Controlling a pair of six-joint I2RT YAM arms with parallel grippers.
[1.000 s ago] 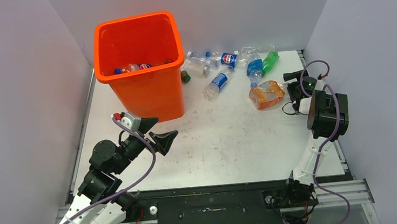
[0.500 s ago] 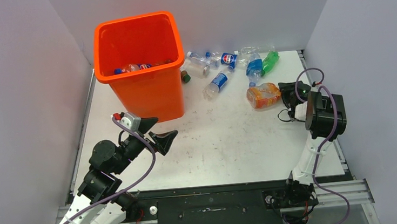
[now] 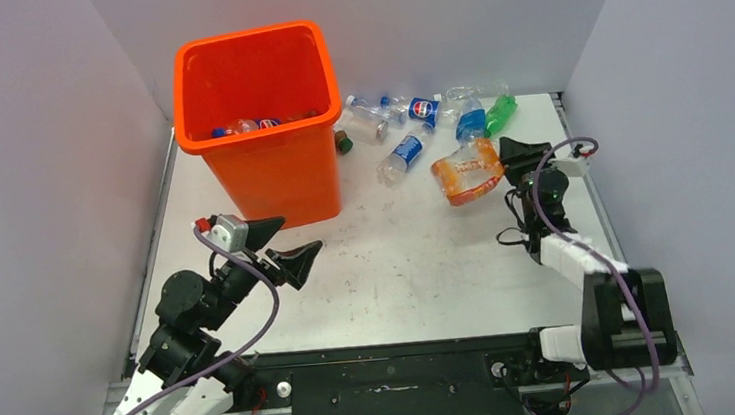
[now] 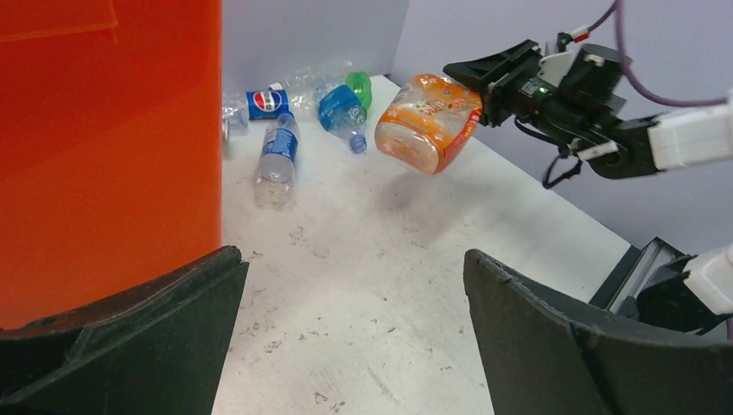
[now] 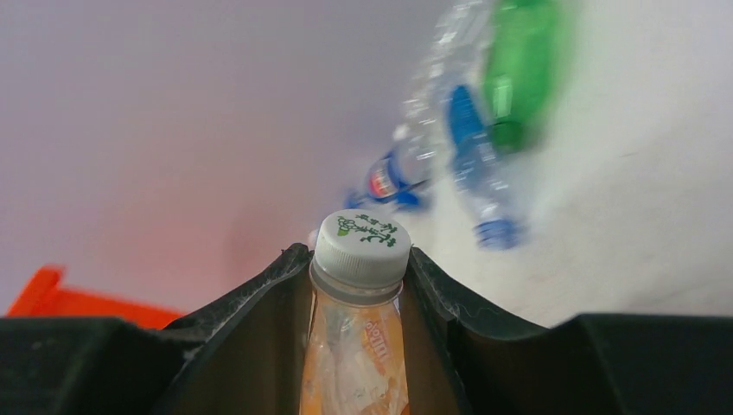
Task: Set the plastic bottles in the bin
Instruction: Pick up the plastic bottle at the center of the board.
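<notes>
A squat orange bottle [image 3: 463, 171] hangs above the table, held by its neck under the white cap [image 5: 361, 246]. My right gripper [image 3: 503, 159] is shut on that neck, right of centre. The tall orange bin [image 3: 275, 170] stands at the back left, with a few bottles [image 3: 246, 126] lying inside. Several more bottles lie at the back between bin and right wall: a clear one with a blue label [image 3: 404, 151], a blue-tinted one [image 3: 470, 123] and a green one [image 3: 501, 110]. Near the bin's front right corner, my left gripper [image 3: 291, 240] is open and holds nothing.
Pale walls close the table [image 3: 398, 255] in on the left, back and right. A small dark-capped bottle [image 3: 343, 141] lies against the bin's right side. In the left wrist view the bin's wall [image 4: 104, 130] stands close on the left.
My right gripper has shut on the orange bottle's neck, lifted it off the table and carried it left. The left arm has shifted slightly, still open.
</notes>
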